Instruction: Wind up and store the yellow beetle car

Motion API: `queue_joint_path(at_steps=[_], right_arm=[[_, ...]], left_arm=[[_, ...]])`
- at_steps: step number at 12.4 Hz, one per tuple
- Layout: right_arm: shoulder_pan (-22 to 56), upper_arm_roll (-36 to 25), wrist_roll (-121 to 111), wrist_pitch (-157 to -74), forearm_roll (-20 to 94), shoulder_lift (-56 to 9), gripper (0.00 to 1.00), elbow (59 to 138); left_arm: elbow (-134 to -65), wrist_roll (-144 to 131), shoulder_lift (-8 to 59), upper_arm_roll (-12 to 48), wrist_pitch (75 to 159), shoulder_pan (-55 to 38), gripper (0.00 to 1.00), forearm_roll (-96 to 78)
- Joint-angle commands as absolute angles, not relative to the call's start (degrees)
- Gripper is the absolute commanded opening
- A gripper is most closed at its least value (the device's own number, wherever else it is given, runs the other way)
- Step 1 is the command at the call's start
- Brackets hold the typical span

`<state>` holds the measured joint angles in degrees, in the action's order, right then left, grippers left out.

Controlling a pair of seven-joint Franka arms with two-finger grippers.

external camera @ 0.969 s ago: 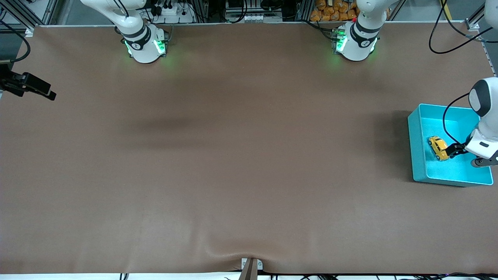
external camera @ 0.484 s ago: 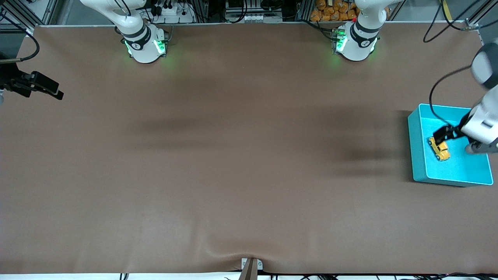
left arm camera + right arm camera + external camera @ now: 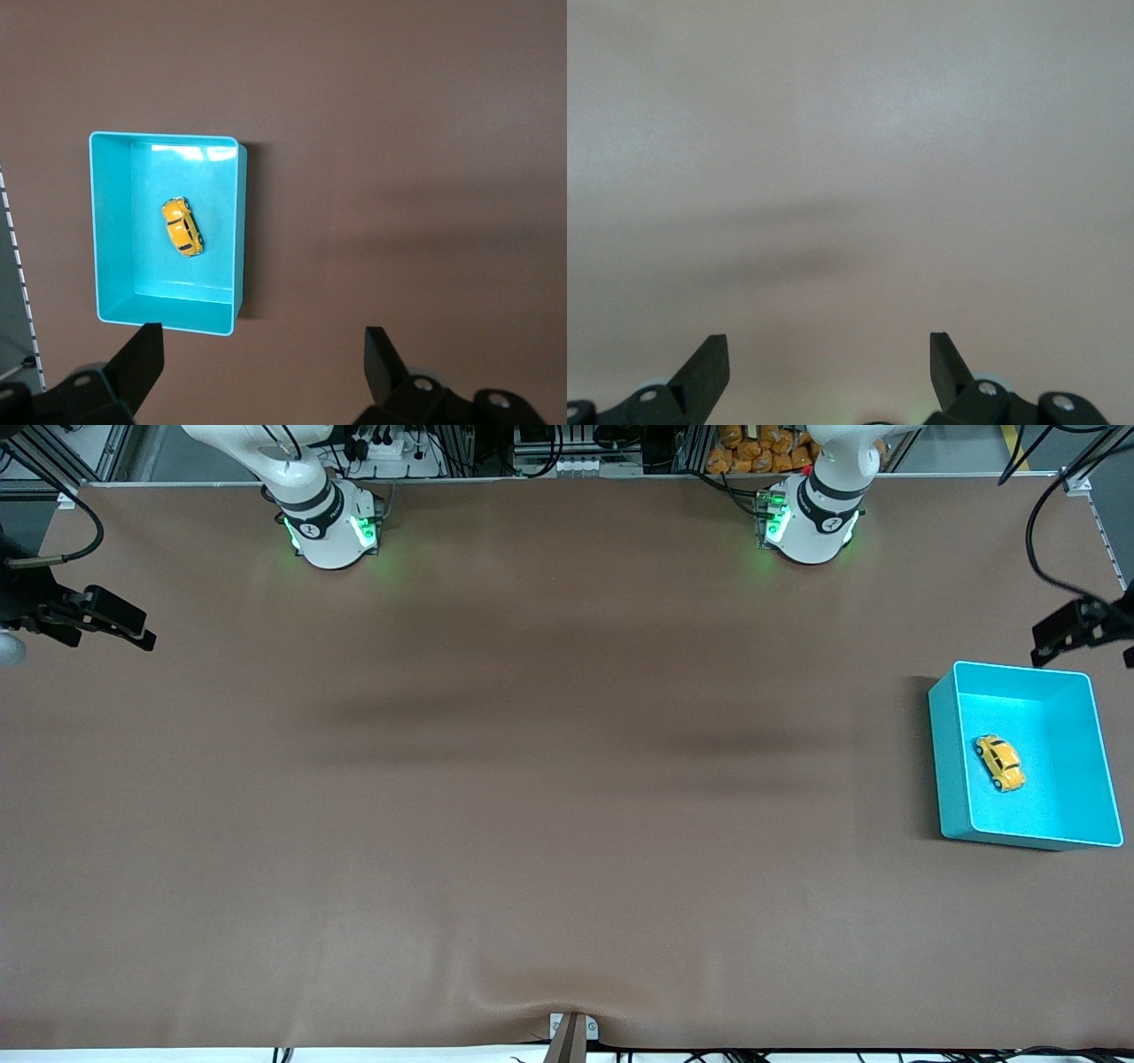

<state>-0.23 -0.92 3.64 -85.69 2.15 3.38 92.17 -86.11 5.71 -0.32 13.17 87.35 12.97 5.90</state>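
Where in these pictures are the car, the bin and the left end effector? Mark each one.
car [image 3: 1000,763]: front view, on its yellow roof.
bin [image 3: 949,762]: front view, on its wall toward the right arm's end of the table.
left end effector [image 3: 262,363]: left wrist view, midway between its open fingertips.

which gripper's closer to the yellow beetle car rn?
Left. The left gripper hangs open at the left arm's end of the table, just off the turquoise bin holding the yellow beetle car. The right gripper waits open over the right arm's end.

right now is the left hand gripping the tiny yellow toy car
No, the tiny yellow toy car lies alone in the turquoise plastic bin, left hand open, clear.
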Motion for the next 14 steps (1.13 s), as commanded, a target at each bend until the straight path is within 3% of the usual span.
queue_joint_path(at_steps=[1,14], right_arm=[[0.3,-0.8,3.8,-84.8,1.8,3.4,1.0,91.3],[0.1,-1.0,3.8,-83.7,1.8,3.3,1.0,91.0]], left_arm=[[-85.5,6.1,-2.4,14.1,84.5,9.5,1.0,5.5],[-88.3,2.7,-1.9,14.4,84.4,6.1,1.0,-0.5]])
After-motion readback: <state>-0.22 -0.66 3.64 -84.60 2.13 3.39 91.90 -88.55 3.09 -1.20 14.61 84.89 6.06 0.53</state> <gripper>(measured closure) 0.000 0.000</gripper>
